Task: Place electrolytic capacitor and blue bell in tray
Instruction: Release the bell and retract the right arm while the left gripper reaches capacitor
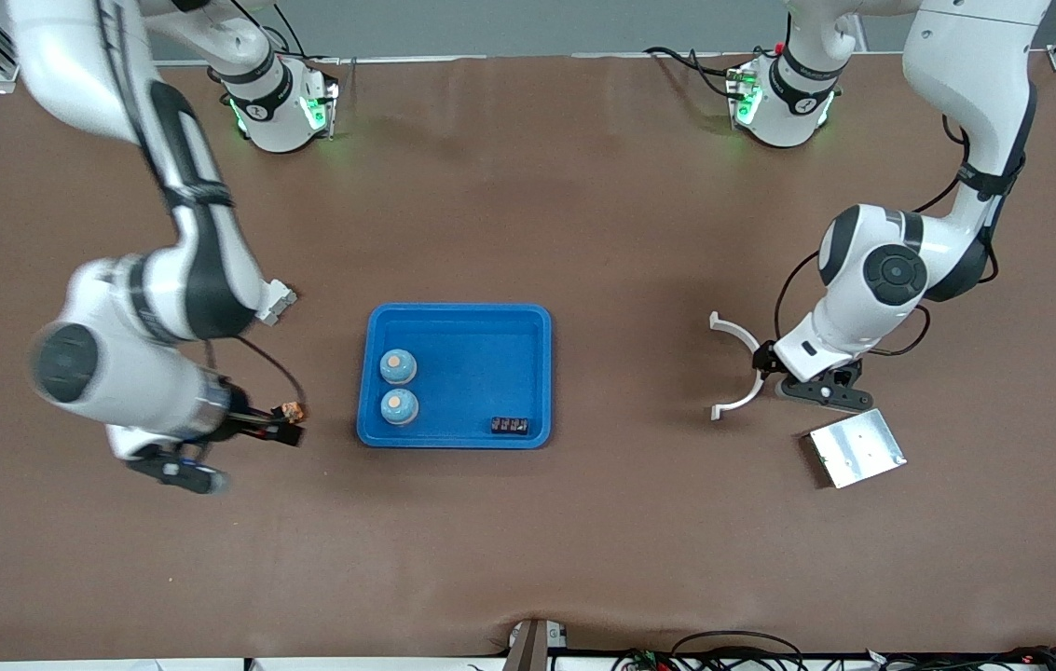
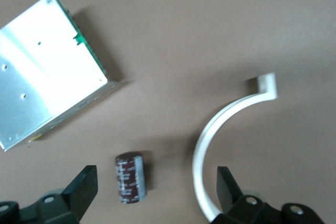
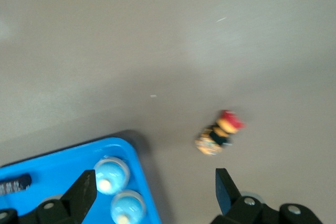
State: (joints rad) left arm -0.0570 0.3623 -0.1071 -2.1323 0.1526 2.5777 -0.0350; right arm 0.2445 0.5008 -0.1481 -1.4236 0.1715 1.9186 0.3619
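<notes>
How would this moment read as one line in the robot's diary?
tray: two blue bells, black part | capacitor: table, under open left claw | right claw: open

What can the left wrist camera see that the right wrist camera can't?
Of the two wrist views, only the left shows the electrolytic capacitor lying on the table between the open left gripper fingers, plus the silver metal plate and a white curved piece.

Of the two wrist views, only the right shows the blue tray holding two blue bells, and a small orange-and-red part under the open right gripper.

Both show the brown table.
</notes>
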